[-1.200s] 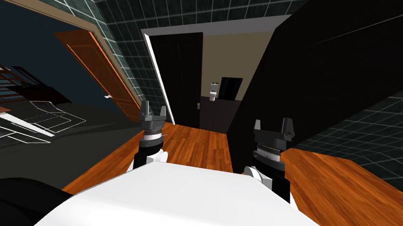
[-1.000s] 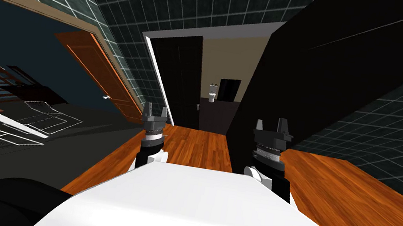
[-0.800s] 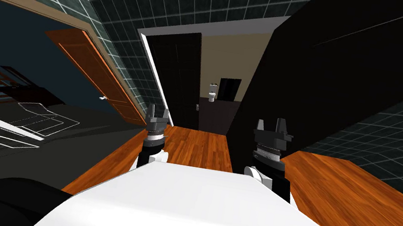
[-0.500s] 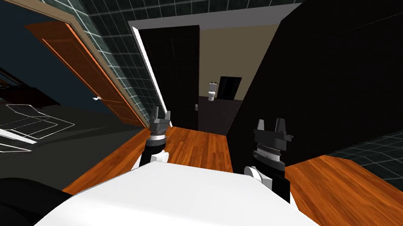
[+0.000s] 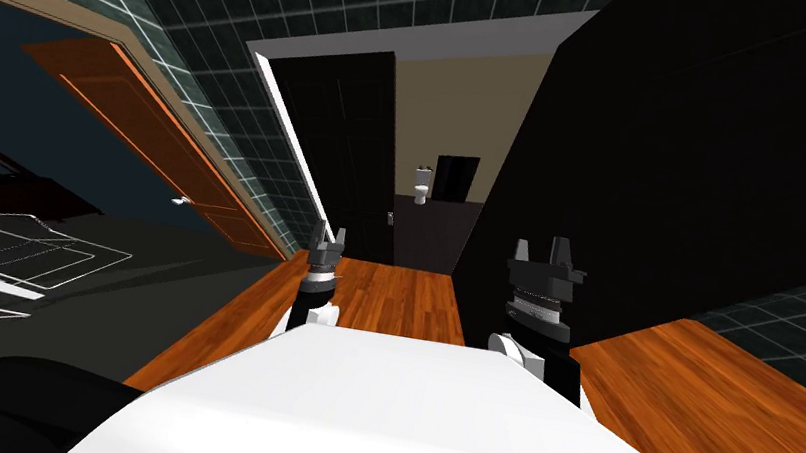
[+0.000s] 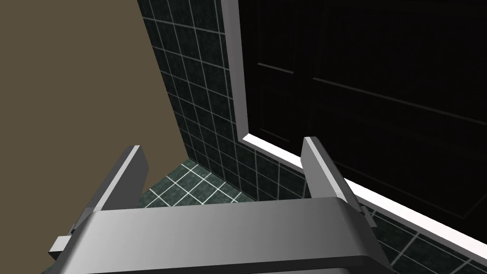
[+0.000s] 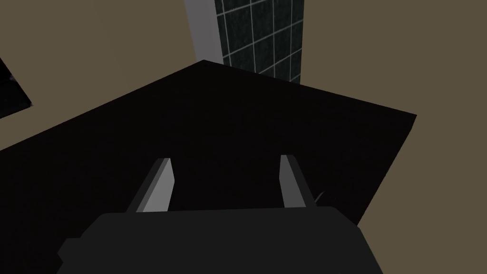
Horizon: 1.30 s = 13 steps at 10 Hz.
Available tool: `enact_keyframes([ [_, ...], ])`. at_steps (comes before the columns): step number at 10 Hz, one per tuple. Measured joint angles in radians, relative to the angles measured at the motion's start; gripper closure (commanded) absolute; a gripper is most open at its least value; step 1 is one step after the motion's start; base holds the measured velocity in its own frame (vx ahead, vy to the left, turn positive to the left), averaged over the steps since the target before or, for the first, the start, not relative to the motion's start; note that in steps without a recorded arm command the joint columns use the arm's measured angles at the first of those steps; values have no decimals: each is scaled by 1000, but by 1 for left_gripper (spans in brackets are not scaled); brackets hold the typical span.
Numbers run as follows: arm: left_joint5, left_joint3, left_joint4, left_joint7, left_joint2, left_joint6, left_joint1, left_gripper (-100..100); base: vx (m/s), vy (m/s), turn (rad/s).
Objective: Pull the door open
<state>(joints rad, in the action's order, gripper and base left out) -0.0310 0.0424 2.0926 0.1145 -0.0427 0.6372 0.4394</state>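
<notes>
1. Dark door (image 5: 343,143) stands in the upper centre of the head frame; its detail is lost in blackness
2. Left gripper (image 5: 328,230) is just below it; fingers wide apart, empty
3. Right gripper (image 5: 544,251) fingers apart, empty; featureless black slab (image 5: 662,178) behind, cut off at upper right

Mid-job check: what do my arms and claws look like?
Both match: the left claw and right claw each have two thin, light grey blade fingers on a dark box, then a silvery ribbed wrist ring and a dark forearm. No cables or markings visible.
</notes>
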Motion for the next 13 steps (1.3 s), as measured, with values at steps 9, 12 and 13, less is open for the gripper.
enact_keyframes([
  [9, 8, -18, -195, 7, -35, 19, -54, -100, 97, -2, -34],
  [12, 9, -23, -266, 8, -42, 27, -73, -100, 105, 1, -38],
  [13, 11, -26, -285, 10, -48, 29, -75, -100, 89, 0, -33],
])
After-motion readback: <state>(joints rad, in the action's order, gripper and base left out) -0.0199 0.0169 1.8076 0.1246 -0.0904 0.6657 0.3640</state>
